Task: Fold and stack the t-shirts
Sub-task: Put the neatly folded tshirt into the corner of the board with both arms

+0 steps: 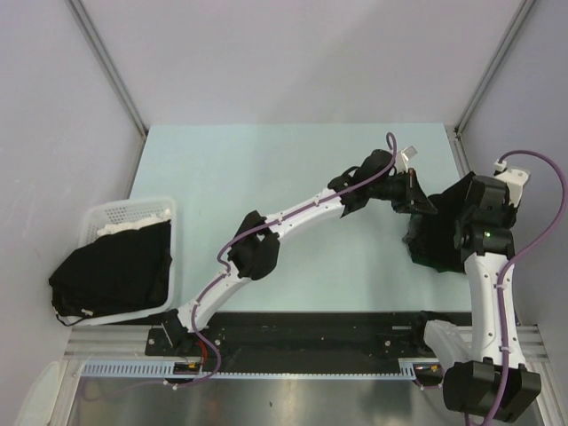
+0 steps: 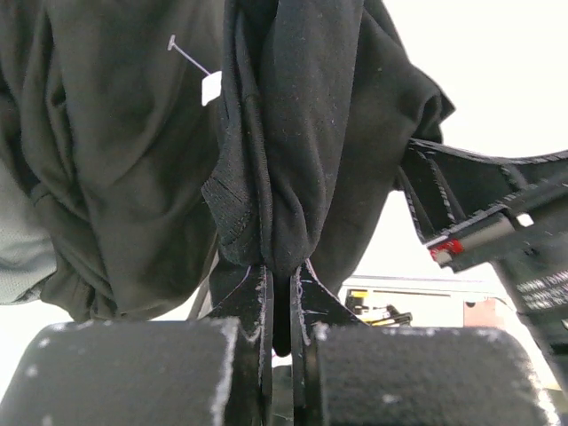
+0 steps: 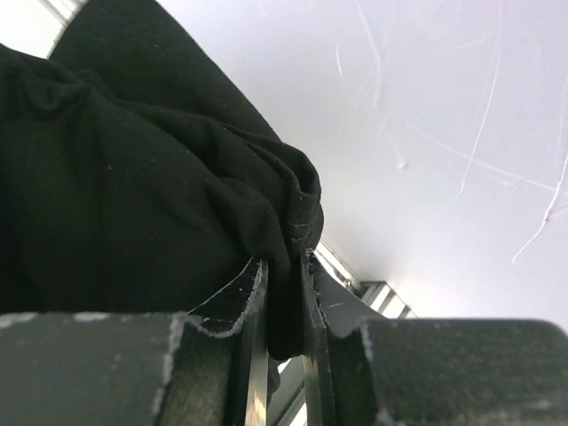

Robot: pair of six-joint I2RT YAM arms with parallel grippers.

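The left gripper [image 2: 280,273] is clenched on a fold of a black shirt [image 1: 433,247] that bunches just ahead of its fingertips at the right side of the table [image 1: 266,169], where the right gripper [image 3: 284,266] also pinches its edge (other shirts [image 1: 111,271] fill the basket [image 1: 133,211] far left).

Right of the basket [image 1: 133,206], bare table [image 1: 266,169] gives room up to the left arm [image 1: 293,217] slanting across; farther right, a bunched shirt [image 1: 430,248] and the right arm [image 1: 486,293] block.
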